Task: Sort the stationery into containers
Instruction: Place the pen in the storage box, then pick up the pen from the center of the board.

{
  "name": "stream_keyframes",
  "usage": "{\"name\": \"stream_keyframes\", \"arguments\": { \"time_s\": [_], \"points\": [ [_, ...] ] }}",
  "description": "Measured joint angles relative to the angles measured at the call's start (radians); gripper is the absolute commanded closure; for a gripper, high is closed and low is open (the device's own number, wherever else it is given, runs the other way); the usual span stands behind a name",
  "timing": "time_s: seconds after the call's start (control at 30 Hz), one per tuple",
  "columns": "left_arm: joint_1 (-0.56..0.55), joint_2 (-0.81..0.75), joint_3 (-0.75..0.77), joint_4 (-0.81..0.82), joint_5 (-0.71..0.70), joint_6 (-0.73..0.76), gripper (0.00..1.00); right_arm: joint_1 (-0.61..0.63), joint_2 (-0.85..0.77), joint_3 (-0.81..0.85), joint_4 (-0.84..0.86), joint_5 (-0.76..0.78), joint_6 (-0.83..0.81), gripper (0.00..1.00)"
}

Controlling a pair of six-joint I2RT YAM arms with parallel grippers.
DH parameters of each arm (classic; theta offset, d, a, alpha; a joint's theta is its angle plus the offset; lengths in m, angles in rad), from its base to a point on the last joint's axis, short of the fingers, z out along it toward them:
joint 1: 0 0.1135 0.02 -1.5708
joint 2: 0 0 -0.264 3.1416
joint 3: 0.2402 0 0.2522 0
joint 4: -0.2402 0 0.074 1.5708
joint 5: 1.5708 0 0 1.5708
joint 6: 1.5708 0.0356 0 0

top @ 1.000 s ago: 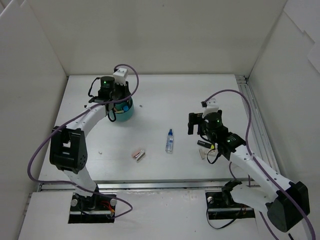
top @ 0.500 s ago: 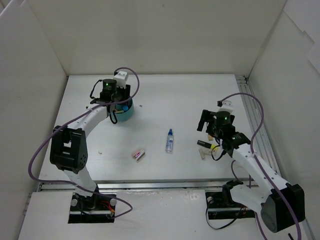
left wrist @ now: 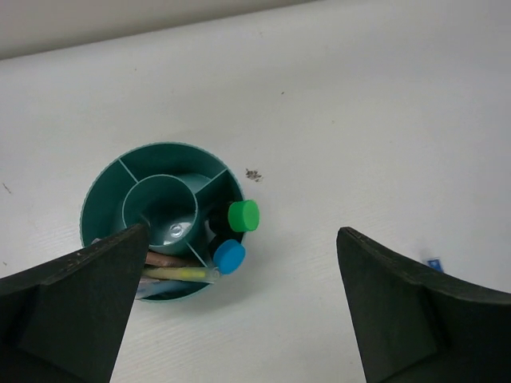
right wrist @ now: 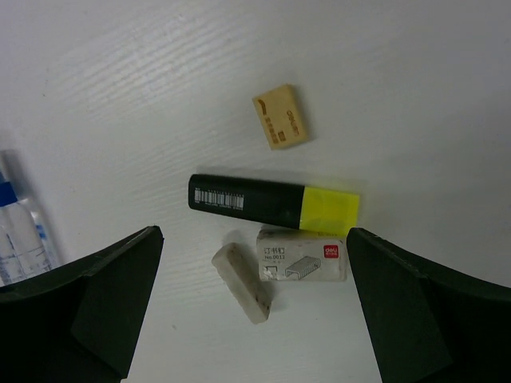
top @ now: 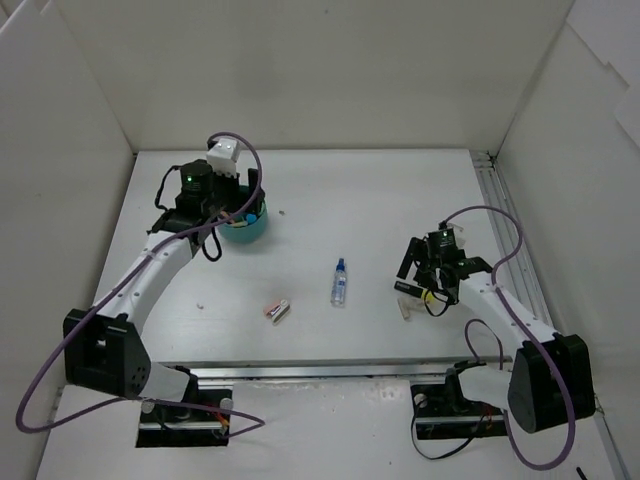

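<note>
Landmark: round teal tub [left wrist: 100, 191], standing on the white worktop [top: 400, 190] at its far left; inner walls divide it into a round centre cell and outer cells.
Tub contents: a green-capped highlighter [left wrist: 243, 215] and a blue-capped highlighter [left wrist: 229, 256] stand cap-up, side by side, in one outer cell. A yellow pen [left wrist: 180, 274] and other thin pens lie in the neighbouring outer cell, partly hidden by a finger.
Left gripper [left wrist: 242, 238]: directly above the tub. The fingers [left wrist: 72, 311] are spread wide apart, hold nothing and sit clear of the rim.
Clear bottle [top: 340, 282]: blue cap, lying flat to the right of the tub and nearer the arm bases, well apart from it.
Pink eraser [top: 277, 309]: lying flat, nearer the arm bases than the tub and slightly to its right, near the bottle.
Right gripper [right wrist: 255, 235]: far to the right of the tub, beyond the bottle, hanging over a group of small items. The fingers [right wrist: 415, 303] are wide apart and hold nothing.
Yellow highlighter [right wrist: 271, 203]: black barrel, yellow cap, lying flat in that far-right group.
Tan eraser [right wrist: 281, 116]: near the highlighter, not touching it.
White staple box [right wrist: 303, 257]: just beside the highlighter's yellow cap.
Grey-white eraser [right wrist: 241, 273]: just beside the staple box; contact cannot be determined.
</note>
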Motion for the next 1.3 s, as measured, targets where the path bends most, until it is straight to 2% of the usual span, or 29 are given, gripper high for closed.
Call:
{"name": "stream_keyframes", "arguments": {
  "time_s": [0.23,0.43,0.8,0.87,0.97,1.0,1.03,1.3],
  "points": [
    [-0.034,-0.225,-0.181,0.003,0.032,-0.084,0.0,-0.031,0.08,-0.032,-0.047,-0.062,0.117,0.02],
    [-0.042,-0.317,-0.32,-0.024,0.018,-0.14,0.0,-0.055,0.153,-0.032,-0.036,-0.069,0.186,0.02],
    [-0.042,-0.374,-0.349,-0.038,-0.004,-0.174,0.0,-0.059,0.336,0.114,0.042,-0.06,0.198,0.03],
    [-0.042,-0.375,-0.349,-0.039,-0.005,-0.176,0.01,-0.059,0.36,0.137,0.048,-0.057,0.196,0.06],
    [-0.042,-0.378,-0.349,-0.04,-0.008,-0.177,0.0,-0.047,0.397,0.172,0.051,-0.05,0.189,0.17],
    [-0.042,-0.38,-0.349,-0.04,-0.008,-0.179,0.0,-0.04,0.412,0.186,0.052,-0.043,0.188,0.27],
    [-0.042,-0.383,-0.349,-0.041,-0.009,-0.18,0.0,-0.028,0.427,0.2,0.054,-0.034,0.182,0.29],
    [-0.042,-0.416,-0.349,-0.069,-0.024,-0.19,0.0,0.071,0.503,0.282,0.055,-0.025,0.126,0.19]
  ]
}}
